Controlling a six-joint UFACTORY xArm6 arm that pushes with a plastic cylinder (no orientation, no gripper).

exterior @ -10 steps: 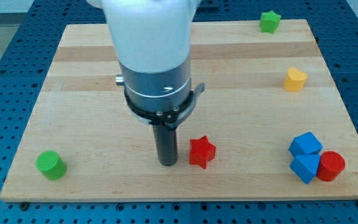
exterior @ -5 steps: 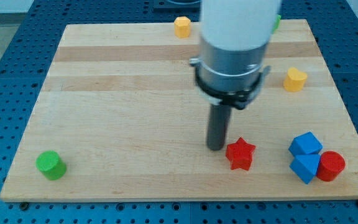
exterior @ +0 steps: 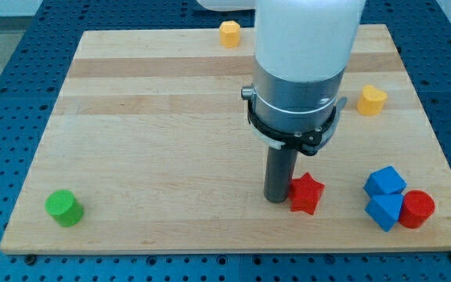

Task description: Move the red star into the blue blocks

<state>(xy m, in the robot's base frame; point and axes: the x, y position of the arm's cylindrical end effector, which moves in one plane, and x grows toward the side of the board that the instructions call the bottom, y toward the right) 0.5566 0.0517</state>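
- Red star (exterior: pixel 306 193): one, a small five-pointed block, lying flat on the wooden board (exterior: pixel 147 157) near the view's bottom edge, right of centre; well apart from the blue blocks on its right.
- My tip (exterior: pixel 276 199): the rod's lower end stood on the board at the star's left side, seemingly touching it, though the contact line was hard to make out. The rod carried no jaws and clamped nothing.
- Arm (exterior: pixel 304 63): one, with a white upper housing and a grey collar, upright and descending from the view's top; it covered part of the board's upper right.
- Blue blocks: two, an upper blue cube (exterior: pixel 384 181) and a lower blue block (exterior: pixel 384 210), touching each other near the view's bottom right.
- Red cylinder (exterior: pixel 417 208): one, just right of the blue pair, touching the lower one.
- Yellow blocks: two, a yellow block (exterior: pixel 229 33) at the top edge and a yellow heart-like block (exterior: pixel 372 99) at the right.
- Green cylinder (exterior: pixel 63 207): one, at the bottom left.
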